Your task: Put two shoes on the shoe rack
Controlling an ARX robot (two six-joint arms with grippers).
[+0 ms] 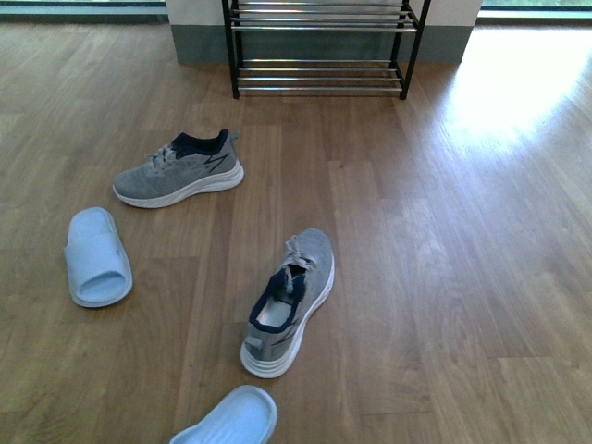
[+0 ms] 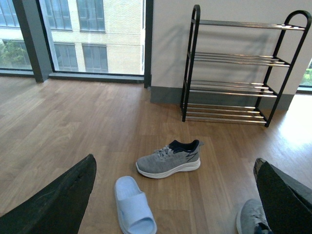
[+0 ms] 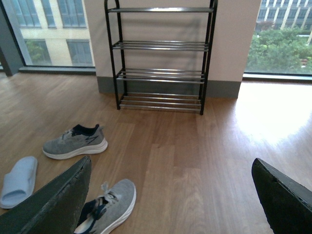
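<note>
Black fingers (image 2: 58,204) of the left gripper (image 2: 174,161) stand spread wide at the edges of its wrist view, with nothing between them. The right gripper (image 3: 171,161) is spread the same way and also carries nothing. Both hang well above the wood floor (image 1: 481,277), aimed forward. I read this as a survey pose, with no shoe chosen yet.

Closest to the robot lies the near sneaker (image 1: 289,301), grey knit, upright on its white sole, heel toward the camera and toe angled away toward the rack. Its open navy collar is probably the easier place to pinch. The far sneaker (image 1: 180,171) rests further off to the left, side-on, toe pointing left. A pale blue left slide (image 1: 95,256) and a near slide (image 1: 231,421), cut by the front view's bottom edge, lie apart from both sneakers.

The shoe rack (image 1: 319,90) stands against the wall, well beyond all four. Its chrome-bar shelves are bare in both wrist views.
</note>
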